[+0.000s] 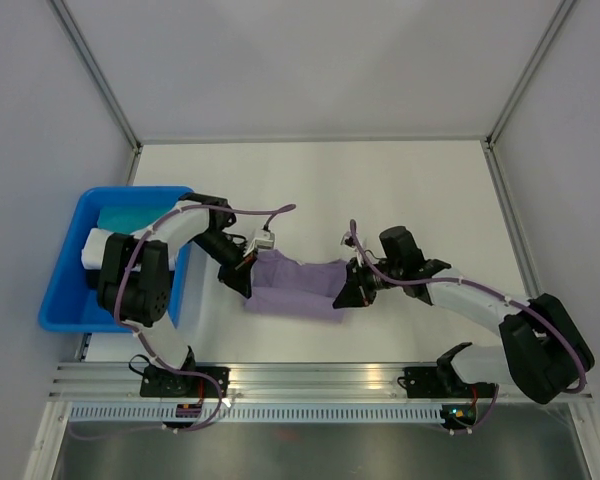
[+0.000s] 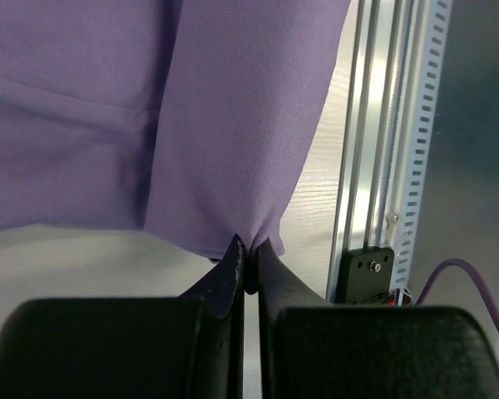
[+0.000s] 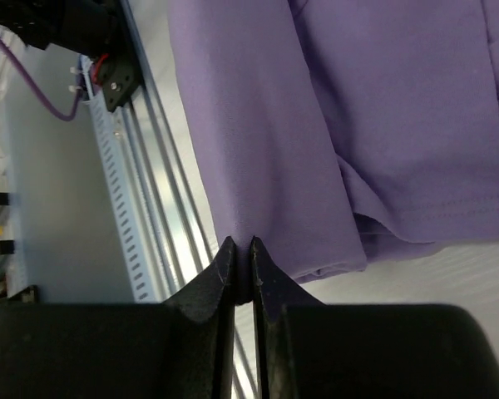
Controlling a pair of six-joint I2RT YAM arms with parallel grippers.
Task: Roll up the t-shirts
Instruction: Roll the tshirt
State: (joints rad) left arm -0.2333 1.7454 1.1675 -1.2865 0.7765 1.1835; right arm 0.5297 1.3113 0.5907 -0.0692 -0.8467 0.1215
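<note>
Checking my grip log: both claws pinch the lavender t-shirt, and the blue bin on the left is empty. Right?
Not quite. The blue bin is not empty: the top view shows teal cloth and white cloth in it. The left claw and right claw do both pinch the lavender t-shirt.

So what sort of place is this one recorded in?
Probably a lab test cell, not a home: a white table walled by plain grey panels in aluminium framing, a slotted mounting rail along its near edge, and a blue bin left of the lavender t-shirt.
</note>
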